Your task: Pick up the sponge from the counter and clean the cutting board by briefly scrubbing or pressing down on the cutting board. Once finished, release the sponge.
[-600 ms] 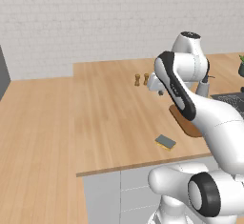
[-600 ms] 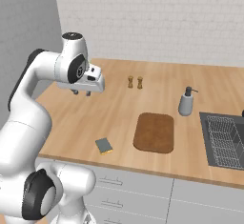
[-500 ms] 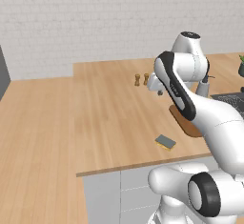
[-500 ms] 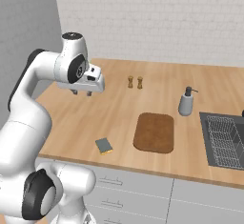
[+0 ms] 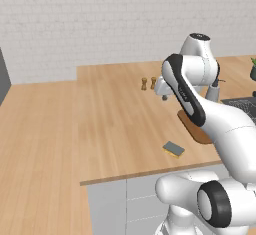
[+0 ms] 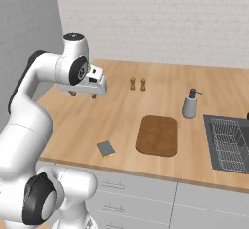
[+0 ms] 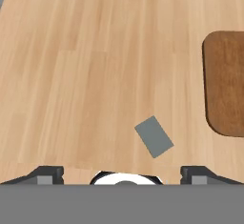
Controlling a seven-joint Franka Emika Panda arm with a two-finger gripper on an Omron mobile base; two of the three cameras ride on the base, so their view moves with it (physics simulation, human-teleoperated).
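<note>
Nothing on the tabletop (image 6: 87, 125) has shifted since the earlier frames, and the arm hangs much where it was, high over the wood. Its fingers (image 6: 83, 95) are spread wide with nothing between them, well above the planks and apart from every object; in the hand view the two tips (image 7: 45, 173) sit far apart at the bottom edge. Below them the sponge (image 7: 153, 136) lies flat, grey side up and turned at an angle, close to the front edge of the tabletop (image 5: 172, 149) (image 6: 106, 149). It is untouched. To its right, apart from it, lies the board (image 6: 157, 135) (image 7: 226, 82), bare; in the left base view the arm covers most of it (image 5: 192, 130). Further back stand two small shakers (image 6: 137, 84) side by side, and a soap bottle (image 6: 189, 104) stands near the sink (image 6: 228, 143)
</note>
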